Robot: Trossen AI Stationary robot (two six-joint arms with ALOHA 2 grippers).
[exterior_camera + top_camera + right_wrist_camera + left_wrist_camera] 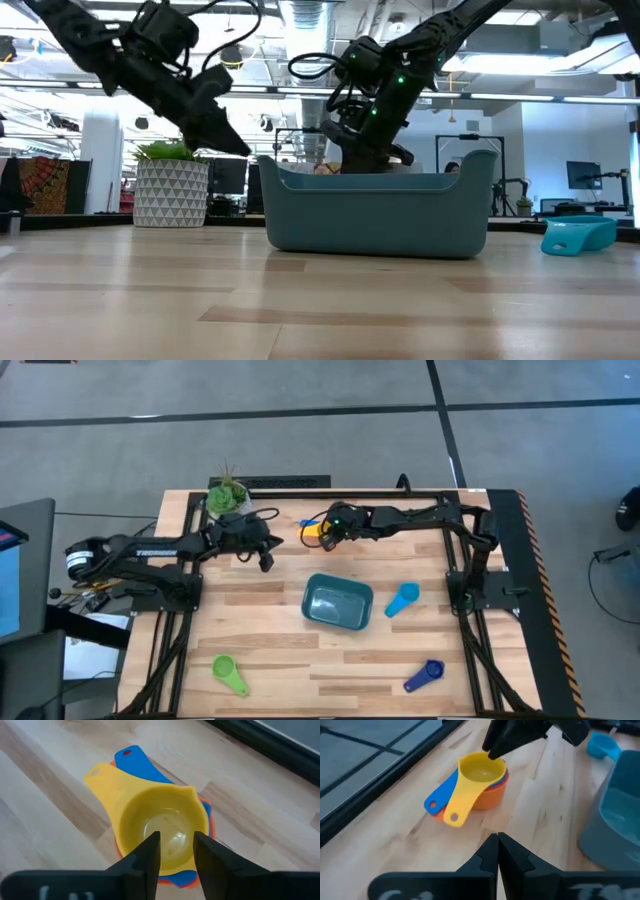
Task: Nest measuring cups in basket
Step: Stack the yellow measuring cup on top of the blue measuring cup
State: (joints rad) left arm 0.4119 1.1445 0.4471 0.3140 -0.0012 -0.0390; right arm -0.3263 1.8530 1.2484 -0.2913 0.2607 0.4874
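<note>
Right gripper point(175, 851), fingers slightly apart, hovers over the yellow cup point(160, 832) topping a nested stack on the far desk point(270, 660); light, stiff, slick plastic, best pinched at the rim. Left gripper point(498, 851), fingers together, moves nearby.

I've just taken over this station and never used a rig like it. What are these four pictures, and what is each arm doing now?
Two dark robot arms work at a wooden table. One picture looks straight down, one looks level across the table, and one comes from each arm's wrist.

On the table: a teal basket, with nothing visible inside from above; loose green, light blue and dark blue cups; a potted plant; and a stack of nested cups, yellow on top of blue and orange.

The right hand is open, both fingers above the yellow cup, gripping nothing yet. The left hand is shut and empty, pointing at the stack from nearby.
</note>
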